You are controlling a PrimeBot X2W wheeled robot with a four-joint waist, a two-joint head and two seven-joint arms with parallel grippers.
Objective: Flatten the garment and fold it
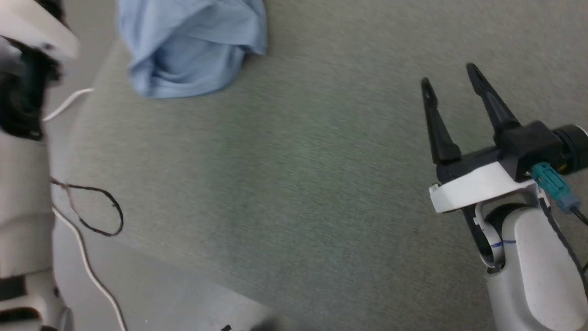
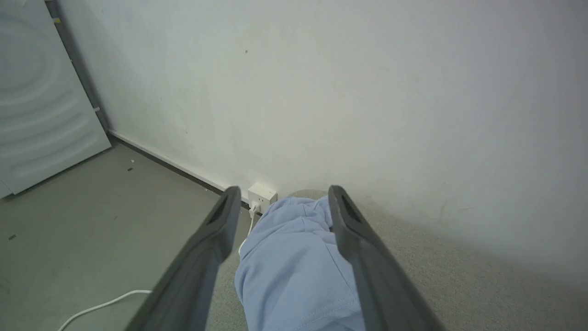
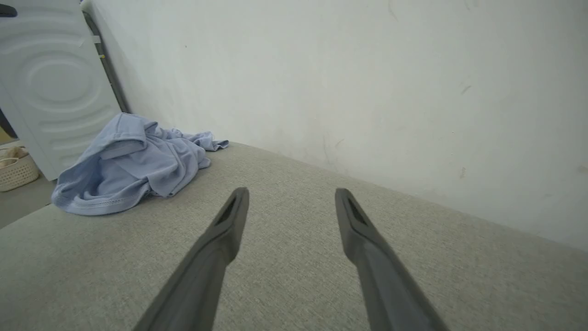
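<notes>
1. garment (image 1: 188,50): light blue cloth in a crumpled heap, neither flattened nor folded. it lies on the far left part of the counter (image 1: 298,184), close to the left edge. from the right wrist view i log a stitched hem along its near side.
2. left gripper (image 2: 285,193): jaws spread wide, holding nothing. in its own wrist view the garment lies between and beyond the two fingers. i cannot tell whether either finger touches the cloth.
3. right gripper (image 1: 450,77): jaws spread wide, empty. it sits over bare counter on the right side, well apart from the garment.
4. counter: grey woven cover, its far side against a pale wall (image 3: 344,69).
5. wall socket (image 2: 262,195): white, at the foot of the wall, just behind the garment in the left wrist view, with a white plug in it.
6. white cable (image 2: 101,305): lies on the grey floor (image 2: 115,207) left of the counter.
7. black cable (image 1: 105,216): a thin loop beside the left arm (image 1: 23,184) in the head view.
8. white appliance (image 3: 50,82): stands against the wall beyond the garment.
9. basket (image 3: 16,170): pale and woven, on the floor beside the appliance.
</notes>
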